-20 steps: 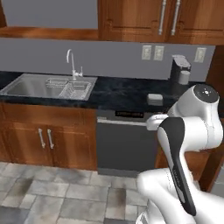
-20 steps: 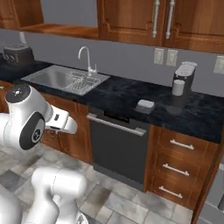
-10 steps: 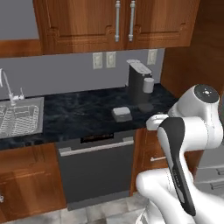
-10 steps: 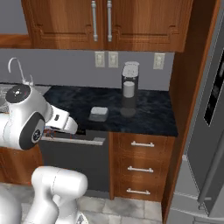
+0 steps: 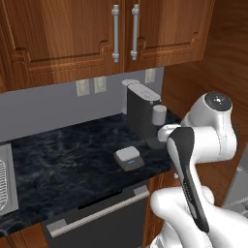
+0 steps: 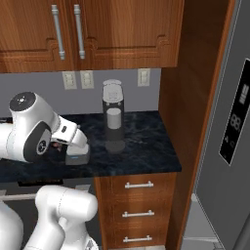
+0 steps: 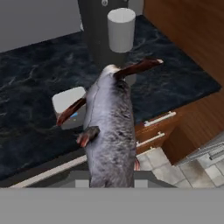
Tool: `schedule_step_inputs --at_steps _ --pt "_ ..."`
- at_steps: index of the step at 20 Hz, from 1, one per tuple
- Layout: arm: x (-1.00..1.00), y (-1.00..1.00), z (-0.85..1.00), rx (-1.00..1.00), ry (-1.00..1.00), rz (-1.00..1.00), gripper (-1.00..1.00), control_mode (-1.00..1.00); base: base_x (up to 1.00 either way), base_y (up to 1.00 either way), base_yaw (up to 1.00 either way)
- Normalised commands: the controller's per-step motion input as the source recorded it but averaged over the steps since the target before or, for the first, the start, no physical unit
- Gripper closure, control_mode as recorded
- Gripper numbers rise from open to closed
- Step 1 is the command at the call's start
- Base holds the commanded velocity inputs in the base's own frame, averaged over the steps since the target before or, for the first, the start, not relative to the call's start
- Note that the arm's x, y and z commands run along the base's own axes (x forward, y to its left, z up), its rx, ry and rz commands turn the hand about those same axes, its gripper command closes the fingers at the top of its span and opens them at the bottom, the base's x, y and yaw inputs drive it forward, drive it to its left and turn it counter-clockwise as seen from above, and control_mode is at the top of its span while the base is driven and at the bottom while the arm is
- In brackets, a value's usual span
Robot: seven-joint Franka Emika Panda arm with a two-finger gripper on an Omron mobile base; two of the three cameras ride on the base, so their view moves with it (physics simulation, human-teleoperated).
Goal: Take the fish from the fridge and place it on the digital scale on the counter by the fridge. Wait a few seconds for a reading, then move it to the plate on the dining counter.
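I have the fish (image 7: 109, 127) in the gripper (image 7: 111, 181): in the hand view its grey body rises straight up from between the finger tips, reddish fins out to each side and the tail at the top, so the jaws are held well apart by its thick body and clamped on its lower end. The fish hangs in the air, touching nothing else.

I take the scale (image 5: 129, 158) as my landmark. It sits on the counter (image 5: 63, 164), near the front edge, with the coffee machine (image 5: 141, 112) just behind it and to its right, a grey cup (image 5: 159, 115) on the machine's front, above the tray. The fridge (image 6: 229, 127) stands well to the right of the scale, past the wooden side panel. In the hand view the fish covers part of the scale (image 7: 68, 103), which peeks out on its left, so I judge the fish is in front of the scale and above it, out over the counter's front edge.

The step in hand, as I read it, is the carry to the scale; the weighing is not yet done. Next I need to bring the hand forward and a little left until the fish is over the scale's flat top, lower it clear of the cup, and open only once it rests there.
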Motion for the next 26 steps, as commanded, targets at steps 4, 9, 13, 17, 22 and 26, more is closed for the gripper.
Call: schedule_step_inputs --at_steps 4,9,13,17,22,26 --pt "0.55 0.5 -0.18 0.0 0.12 -0.13 1.0 -1.0 0.0 0.0 0.0" --pt "0.38 0.42 -0.39 0.0 0.17 -0.04 1.0 -1.0 0.0 0.0 0.0" --pt "0.58 0.38 -0.55 0.02 0.2 0.0 1.0 -1.0 0.0 0.0 0.0" --pt "0.68 0.39 -0.64 0.0 0.07 0.0 1.0 -1.0 0.0 0.0 0.0" --pt "0.58 0.15 -0.51 0.0 -0.02 0.0 1.0 -1.0 0.0 0.0 0.0" --pt "0.5 0.0 -0.51 0.0 -0.05 0.0 1.0 -1.0 0.0 0.0 0.0"
